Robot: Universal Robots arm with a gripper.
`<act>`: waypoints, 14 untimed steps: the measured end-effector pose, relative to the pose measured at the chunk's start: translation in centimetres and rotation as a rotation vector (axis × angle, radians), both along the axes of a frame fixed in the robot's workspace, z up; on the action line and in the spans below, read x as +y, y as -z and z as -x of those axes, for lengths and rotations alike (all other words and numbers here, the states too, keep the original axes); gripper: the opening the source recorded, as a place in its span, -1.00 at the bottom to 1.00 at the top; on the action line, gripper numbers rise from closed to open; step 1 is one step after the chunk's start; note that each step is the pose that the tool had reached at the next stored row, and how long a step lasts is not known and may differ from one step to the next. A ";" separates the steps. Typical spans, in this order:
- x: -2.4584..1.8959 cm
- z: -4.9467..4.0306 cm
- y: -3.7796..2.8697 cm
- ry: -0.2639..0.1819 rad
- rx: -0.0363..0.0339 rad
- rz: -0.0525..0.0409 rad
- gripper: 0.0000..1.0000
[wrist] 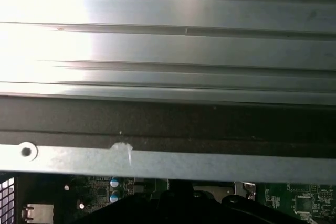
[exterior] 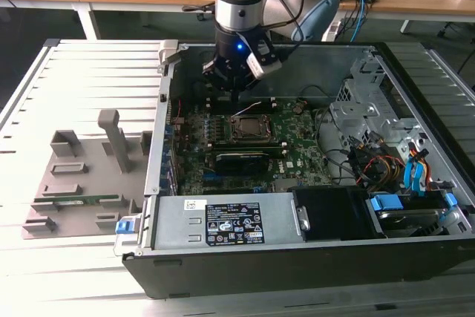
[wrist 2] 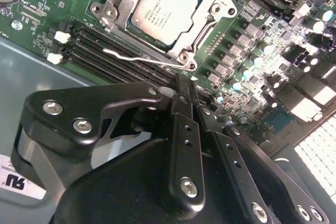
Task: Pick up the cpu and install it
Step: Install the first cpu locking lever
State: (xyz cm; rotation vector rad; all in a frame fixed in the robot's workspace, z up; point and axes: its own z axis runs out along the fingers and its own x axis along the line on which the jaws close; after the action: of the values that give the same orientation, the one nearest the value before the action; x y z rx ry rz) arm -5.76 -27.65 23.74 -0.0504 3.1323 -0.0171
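The cpu (exterior: 247,127) lies flat in its socket on the green motherboard inside the open computer case, silvery top plate up. In the second wrist view the cpu (wrist 2: 165,8) sits inside the metal socket frame (wrist 2: 113,17), and the thin wire lever (wrist 2: 139,56) sticks out from the frame's corner, over the memory slots. My gripper (exterior: 234,93) hangs just above the board, behind the socket in the exterior view. Its black fingers (wrist 2: 185,124) are pressed together, with nothing visible between them. The gripper (wrist 2: 184,85) tip is apart from the cpu, over the memory slots.
Black memory slots (wrist 2: 100,45) run beside the socket. A grey fixture plate (exterior: 82,176) holding a green memory stick (exterior: 87,200) lies at the exterior view's left. The power supply (exterior: 230,224), drive cage (exterior: 371,113) and case wall (wrist: 168,156) hem the board in.
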 end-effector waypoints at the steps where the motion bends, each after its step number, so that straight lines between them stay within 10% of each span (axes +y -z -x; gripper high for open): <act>1: 0.00 0.00 0.06 0.000 0.0000 0.0000 -0.79; 14: 0.03 -0.01 1.80 -0.002 0.0000 0.0001 -0.79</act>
State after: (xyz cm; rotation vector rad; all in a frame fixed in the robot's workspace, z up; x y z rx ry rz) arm -5.74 -27.62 21.95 -0.0529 3.1323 -0.0172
